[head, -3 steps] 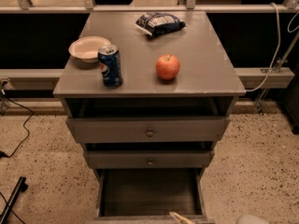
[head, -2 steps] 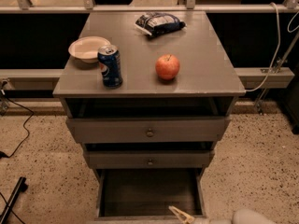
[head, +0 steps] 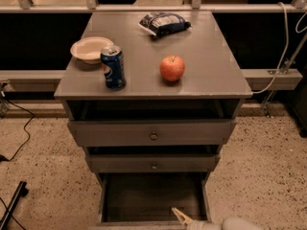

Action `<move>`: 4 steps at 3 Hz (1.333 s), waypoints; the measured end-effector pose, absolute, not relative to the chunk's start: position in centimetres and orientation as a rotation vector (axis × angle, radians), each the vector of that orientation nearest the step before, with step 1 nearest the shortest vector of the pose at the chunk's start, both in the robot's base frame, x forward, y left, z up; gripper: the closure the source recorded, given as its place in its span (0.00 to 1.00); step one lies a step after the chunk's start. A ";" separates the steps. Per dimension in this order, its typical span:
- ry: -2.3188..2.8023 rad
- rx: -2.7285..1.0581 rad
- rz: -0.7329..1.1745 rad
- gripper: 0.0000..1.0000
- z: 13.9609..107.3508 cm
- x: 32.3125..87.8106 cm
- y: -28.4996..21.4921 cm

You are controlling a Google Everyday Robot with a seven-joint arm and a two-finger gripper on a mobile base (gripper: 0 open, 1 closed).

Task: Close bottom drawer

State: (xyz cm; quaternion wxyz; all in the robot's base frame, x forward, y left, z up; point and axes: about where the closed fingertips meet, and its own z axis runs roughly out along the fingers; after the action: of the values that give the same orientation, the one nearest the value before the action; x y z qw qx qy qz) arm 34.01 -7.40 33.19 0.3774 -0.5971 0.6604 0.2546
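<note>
Cabinet [head: 201, 80]: grey, three drawers, standing on a speckled floor [head: 43, 152].
Bottom drawer [head: 148, 198]: sitting at the foot of the cabinet, pulled out farther than the two above it; dark inside showing, nothing visible in it; front panel running along the lower picture edge, knob out of view.
Top drawer [head: 115, 134]: hanging partly open, knob showing at centre.
Middle drawer [head: 120, 164]: hanging partly open, small knob showing.
Gripper [head: 183, 217]: pale tip entering from the lower right, hovering over the right front corner of the bottom drawer, just behind its front panel; spread or pressed together, I cannot tell.
Handling, judged: stiff wooden box, light while empty, likely sliding straight on its runners; an off-centre shove is risking a skew and a jam.
Where to take hold, judged: no grasp needed; a flat push on the outer face of the front panel, near its middle by the knob, is looking soundest.
On top: can [head: 113, 67], apple [head: 172, 68], bowl [head: 88, 49], bag [head: 163, 24]; can and apple may be shaking if the drawer slams.
</note>
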 end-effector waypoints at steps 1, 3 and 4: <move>1.761 -1.495 0.641 0.00 27.9 34.5 -8.2; 1.869 -1.474 0.650 0.42 21.0 34.4 -9.9; 1.876 -1.466 0.661 0.65 19.2 34.3 -10.2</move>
State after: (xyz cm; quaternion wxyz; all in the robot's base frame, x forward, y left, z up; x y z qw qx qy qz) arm 34.33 -10.22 19.19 0.3290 -0.5603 0.7170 0.2527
